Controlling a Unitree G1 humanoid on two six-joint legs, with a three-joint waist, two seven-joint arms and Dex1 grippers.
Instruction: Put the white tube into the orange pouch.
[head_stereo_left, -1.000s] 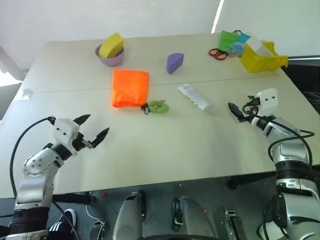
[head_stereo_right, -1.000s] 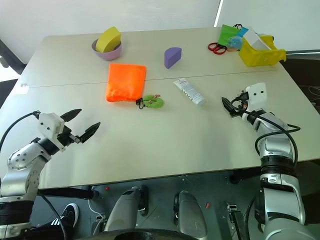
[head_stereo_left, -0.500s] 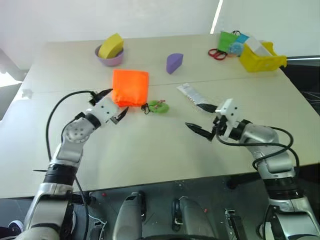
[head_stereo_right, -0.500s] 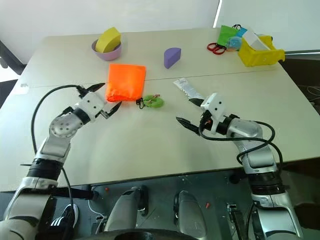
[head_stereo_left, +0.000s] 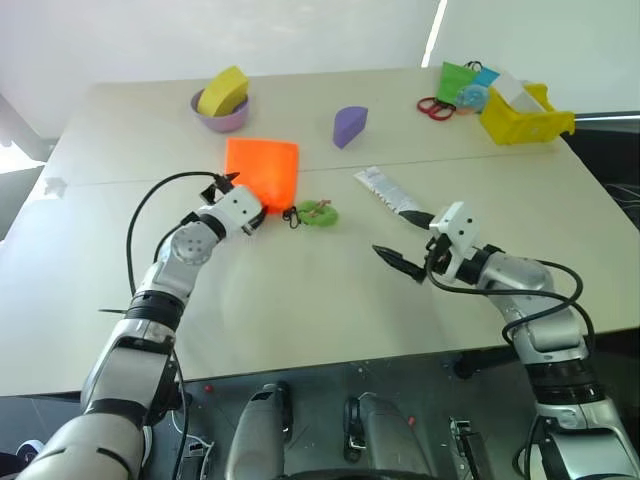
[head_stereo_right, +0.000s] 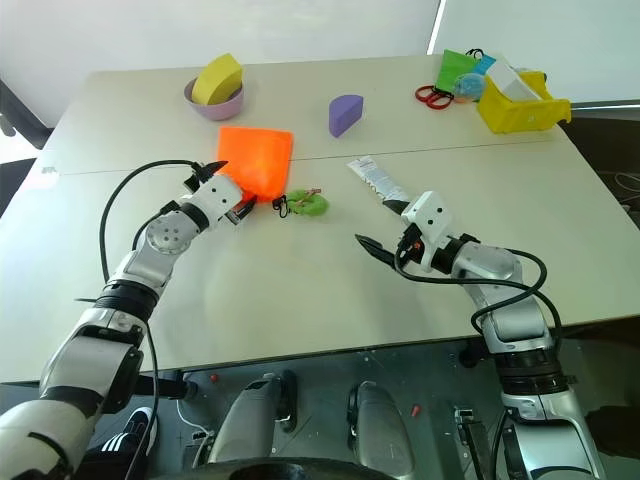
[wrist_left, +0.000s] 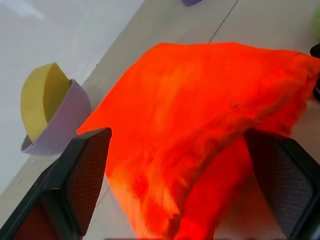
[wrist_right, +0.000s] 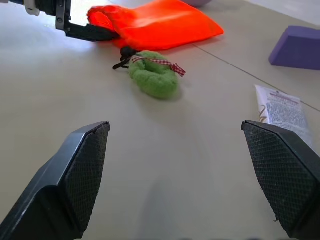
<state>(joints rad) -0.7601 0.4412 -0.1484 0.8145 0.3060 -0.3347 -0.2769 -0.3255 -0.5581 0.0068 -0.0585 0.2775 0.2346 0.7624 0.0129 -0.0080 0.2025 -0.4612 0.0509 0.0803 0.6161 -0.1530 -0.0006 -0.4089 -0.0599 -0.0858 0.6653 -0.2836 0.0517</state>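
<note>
left pincer (head_stereo_left: 243, 205) had swung in from the near surface (head_stereo_left: 300, 290) edge to the bright orange soft fabric pouch (head_stereo_left: 262, 171), fingers spread around its near end, likely to hold the mouth. right pincer (head_stereo_left: 404, 243), spread and empty, hung just short of the flat white squeeze tube (head_stereo_left: 388, 193), which lay untouched.

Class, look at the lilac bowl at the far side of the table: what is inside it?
A yellow block stands in the lilac bowl, rising above the rim. Its lower part and the bowl's bottom are hidden.
</note>
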